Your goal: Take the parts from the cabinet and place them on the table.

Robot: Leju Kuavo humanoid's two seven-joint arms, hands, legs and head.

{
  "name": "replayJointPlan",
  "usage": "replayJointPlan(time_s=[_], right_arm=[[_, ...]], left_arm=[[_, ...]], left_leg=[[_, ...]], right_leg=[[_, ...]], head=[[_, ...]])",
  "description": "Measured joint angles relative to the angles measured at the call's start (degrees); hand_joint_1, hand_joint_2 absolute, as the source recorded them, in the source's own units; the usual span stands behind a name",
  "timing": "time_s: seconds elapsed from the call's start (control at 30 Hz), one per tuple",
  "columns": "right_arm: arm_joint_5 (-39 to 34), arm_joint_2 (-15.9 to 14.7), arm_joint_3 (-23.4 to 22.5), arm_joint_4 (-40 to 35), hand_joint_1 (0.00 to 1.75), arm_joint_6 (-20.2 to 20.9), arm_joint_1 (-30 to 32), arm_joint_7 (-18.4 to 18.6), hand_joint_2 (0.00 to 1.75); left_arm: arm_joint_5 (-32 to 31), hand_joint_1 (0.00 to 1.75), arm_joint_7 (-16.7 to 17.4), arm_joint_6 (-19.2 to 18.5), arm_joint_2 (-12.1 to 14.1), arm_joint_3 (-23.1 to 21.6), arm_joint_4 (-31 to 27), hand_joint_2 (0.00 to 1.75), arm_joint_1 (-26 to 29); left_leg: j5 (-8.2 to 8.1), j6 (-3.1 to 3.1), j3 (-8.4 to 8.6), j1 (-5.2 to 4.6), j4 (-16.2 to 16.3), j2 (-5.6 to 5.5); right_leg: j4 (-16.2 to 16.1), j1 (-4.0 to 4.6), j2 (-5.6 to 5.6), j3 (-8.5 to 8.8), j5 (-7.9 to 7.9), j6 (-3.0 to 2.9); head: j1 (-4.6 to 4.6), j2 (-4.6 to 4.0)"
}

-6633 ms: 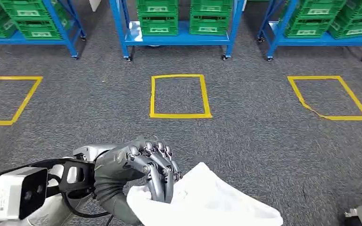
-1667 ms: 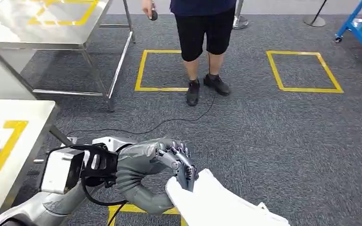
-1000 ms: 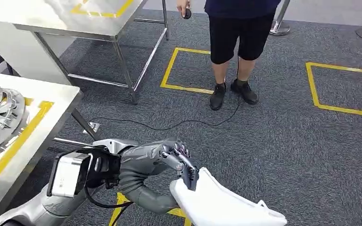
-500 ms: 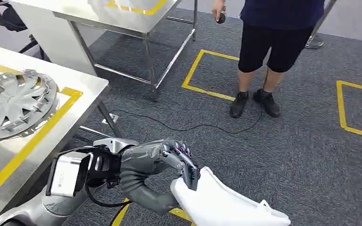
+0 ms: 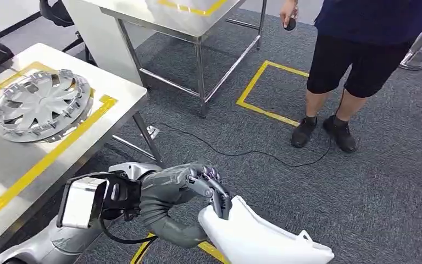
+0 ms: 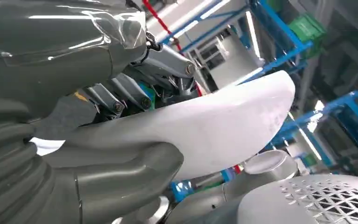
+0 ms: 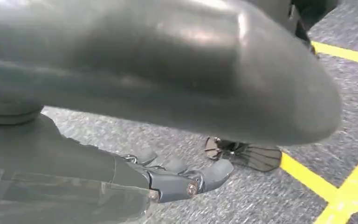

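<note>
Left robot hand carrying a white part beside the table

The table (image 5: 122,98) edge lies at ten o'clock, a silver hubcap (image 5: 41,104) on it; open grey carpet (image 5: 362,192) spreads toward two o'clock, where a person (image 5: 357,55) stands. The left robot hand (image 5: 189,187) pinches the white moulded part (image 5: 258,239), which juts toward five o'clock. The right robot hand (image 7: 168,179) hangs with fingers loosely curled, holding nothing.
</note>
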Motion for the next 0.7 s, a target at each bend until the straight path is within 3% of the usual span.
replayJointPlan(time_s=[0.03, 0.1, 0.13, 0.17, 0.2, 0.3, 0.33, 0.37, 0.4, 0.43, 0.47, 0.5, 0.53, 0.57, 0.63, 0.67, 0.7], right_arm=[[0.00, 0.00, 0.00, 0.00, 0.00, 0.00, -0.05, 0.00, 0.00], [-0.07, 0.04, 0.00, 0.02, 0.00, 0.00, -0.18, 0.00, 0.00], [-0.07, 0.09, 0.00, 0.02, 0.00, 0.00, -0.20, -0.02, 0.00], [-0.07, 0.35, 0.00, 0.18, 0.00, 0.02, -0.14, -0.02, 0.00], [-0.11, 0.41, 0.00, 0.28, 0.00, 0.07, -0.08, -0.04, 0.00], [-0.07, 0.33, 0.00, 0.28, 0.00, 0.09, -0.37, -0.04, 0.00], [-0.07, 0.37, 0.00, 0.28, 0.00, 0.09, -0.47, -0.09, 0.00], [-0.09, 0.32, 0.00, 0.31, 0.00, 0.11, -0.51, -0.13, 0.00], [-0.09, 0.31, 0.00, 0.31, 0.00, 0.18, -0.43, -0.20, 0.00], [-0.09, 0.31, 0.00, 0.31, 0.00, 0.17, -0.28, -0.20, 0.00], [-0.09, 0.17, -0.02, 0.31, 0.00, 0.17, -0.09, -0.17, 0.00], [-0.09, -0.09, -0.02, 0.31, 0.00, 0.17, -0.01, -0.17, 0.00], [-0.02, -0.15, -0.02, 0.31, 0.00, 0.17, 0.06, -0.15, 0.00], [-0.06, -0.17, -0.02, 0.31, 0.00, 0.17, 0.04, -0.15, 0.00], [-0.07, -0.24, -0.02, 0.31, 0.00, 0.15, -0.05, -0.15, 0.00], [-0.07, -0.18, -0.02, 0.33, 0.00, 0.15, -0.07, -0.15, 0.00], [-0.07, 0.00, -0.02, 0.39, 0.00, 0.17, -0.08, -0.15, 0.00]], left_arm=[[0.00, 1.73, -0.02, -0.04, 0.00, 0.00, 0.00, 1.75, 0.06], [0.00, 1.73, 0.00, -0.04, -0.02, 0.02, -0.04, 1.75, 0.03], [-0.02, 1.73, 0.00, -0.04, -0.02, 0.09, -0.15, 1.75, -0.03], [-0.02, 1.73, 0.00, -0.04, -0.07, 0.18, -0.28, 1.75, -0.14], [-0.04, 1.73, 0.02, -0.06, -0.22, 0.22, -0.33, 1.75, -0.44], [-0.11, 1.73, 0.04, -0.07, -0.11, 0.33, -0.48, 1.75, -0.47], [-0.09, 1.73, 0.02, -0.07, -0.13, 0.48, -0.74, 1.75, -0.39], [-0.05, 1.73, 0.00, -0.11, -0.17, 0.63, -0.85, 1.75, -0.60], [0.04, 1.73, 0.00, -0.09, -0.41, 0.63, -0.85, 1.75, -0.75], [0.00, 1.73, 0.00, -0.09, -0.55, 0.63, -0.83, 1.75, -0.72], [-0.20, 1.73, 0.11, -0.11, -0.55, 0.50, -0.79, 1.75, -0.44], [-0.20, 1.73, 0.11, -0.13, -0.52, 0.37, -0.76, 1.75, -0.19], [-0.17, 1.73, 0.11, -0.13, -0.52, 0.31, -0.76, 1.75, -0.10], [-0.17, 1.73, 0.11, -0.13, -0.52, 0.24, -0.76, 1.75, -0.10], [-0.18, 1.73, 0.11, -0.13, -0.52, 0.17, -0.76, 1.75, -0.10], [-0.17, 1.73, 0.11, -0.13, -0.52, 0.15, -0.76, 1.75, -0.07], [-0.17, 1.73, 0.11, -0.11, -0.46, 0.15, -0.74, 1.75, 0.00]], left_leg=[[1.28, 0.24, 0.18, -0.01, -0.93, 0.01], [5.86, 1.25, 4.08, -0.42, -8.92, 0.41], [8.60, 2.51, 7.55, -1.20, -15.33, 2.22], [7.97, 3.31, 9.08, -2.18, -18.02, 5.44], [7.74, 3.37, 9.16, -2.20, -18.72, 5.46], [8.03, 3.72, 9.11, -2.43, -19.50, 3.03], [8.86, 4.06, 11.12, -1.66, -21.07, 2.12], [9.43, 3.76, 11.63, -1.55, -22.33, 1.45], [9.77, 3.86, 11.82, -1.34, -22.34, 1.01], [9.73, 3.90, 11.80, -1.19, -22.38, -0.06], [9.70, 3.91, 11.79, -1.19, -22.38, -0.93], [9.67, 3.86, 11.72, -1.19, -22.31, -2.06], [9.62, 3.77, 11.75, -1.09, -22.26, -3.00], [9.51, 3.61, 11.81, -0.97, -22.16, -3.74], [8.77, 2.60, 11.82, -0.36, -21.12, -5.47], [8.16, 2.01, 11.47, -0.21, -20.18, -6.03], [7.79, 1.60, 10.82, -0.67, -19.60, -6.64]], right_leg=[[0.00, 0.21, -0.62, 0.17, -0.13, -0.14], [-0.02, 0.66, -1.79, 0.79, -0.46, -0.55], [-0.09, 0.93, -2.52, 1.30, -0.75, -0.59], [-0.31, 0.84, -3.04, 1.61, -0.93, -0.55], [-0.55, 1.20, -3.57, 1.52, -0.97, -0.39], [-1.21, 1.19, -6.25, 2.28, -1.07, 0.10], [-1.39, 1.43, -6.43, 2.39, -1.38, 0.25], [0.33, 1.07, -2.61, 2.04, -2.01, 0.28], [3.21, 0.84, -0.29, 0.63, -3.26, 0.09], [8.47, 0.81, 1.40, -1.99, -5.13, -0.01], [12.63, 0.63, 1.83, -4.41, -6.47, 0.07], [16.12, 0.41, 1.91, -6.78, -7.08, 0.53], [15.98, 0.13, 1.90, -7.30, -6.30, 1.17], [13.88, -0.10, 1.91, -6.71, -4.98, 1.84], [2.66, -0.88, 2.78, -2.03, 0.35, 3.87], [-0.68, -1.49, 4.82, -0.80, 1.55, 4.39], [0.18, -1.28, 6.58, -1.04, 1.27, 3.76]], head=[[0.00, 0.00], [0.00, 0.00], [0.00, 0.00], [0.09, 0.00], [0.15, 0.00], [0.13, 0.00], [0.20, 0.02], [0.33, 0.00], [0.22, 0.00], [0.48, 0.00], [0.66, 0.00], [0.61, 0.00], [0.68, 0.00], [0.61, 0.00], [0.66, 0.00], [0.81, 0.00], [1.14, 0.00]])
